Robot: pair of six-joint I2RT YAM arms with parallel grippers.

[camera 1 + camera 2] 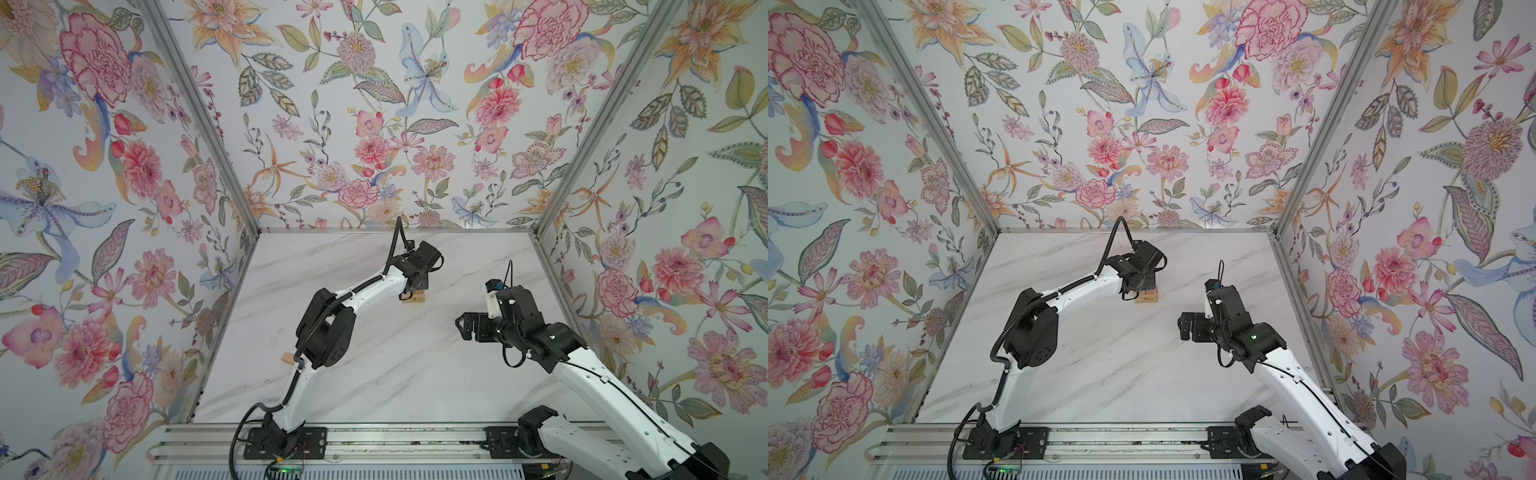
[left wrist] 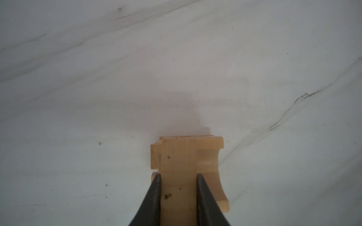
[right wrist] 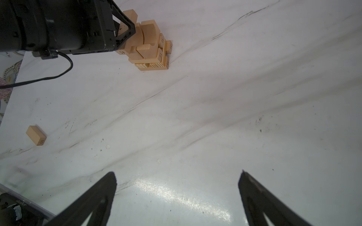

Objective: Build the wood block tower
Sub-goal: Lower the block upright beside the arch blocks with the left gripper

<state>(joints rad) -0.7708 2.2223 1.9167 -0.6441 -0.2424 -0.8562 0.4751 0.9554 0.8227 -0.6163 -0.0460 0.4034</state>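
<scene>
The tower (image 1: 414, 297) (image 1: 1148, 296) (image 3: 154, 56) of tan wood blocks stands on the marble table, mid-back. Its lowest blocks carry dark engraved stripes, and arch pieces (image 3: 149, 32) sit higher up. My left gripper (image 1: 413, 286) (image 1: 1142, 286) (image 2: 178, 176) (image 3: 125, 29) is directly over the tower. It is shut on a plain wood block (image 2: 179, 156) at the top, beside an arch piece (image 2: 212, 166). My right gripper (image 1: 461, 326) (image 1: 1183, 326) (image 3: 177, 174) hovers open and empty to the tower's right. One loose wood block (image 1: 288, 358) (image 3: 36, 135) lies near the left arm.
Floral walls close in the table (image 1: 374, 395) on the left, back and right. A metal rail (image 1: 374, 446) with both arm bases runs along the front edge. The left arm's cable (image 3: 58, 74) hangs beside the tower.
</scene>
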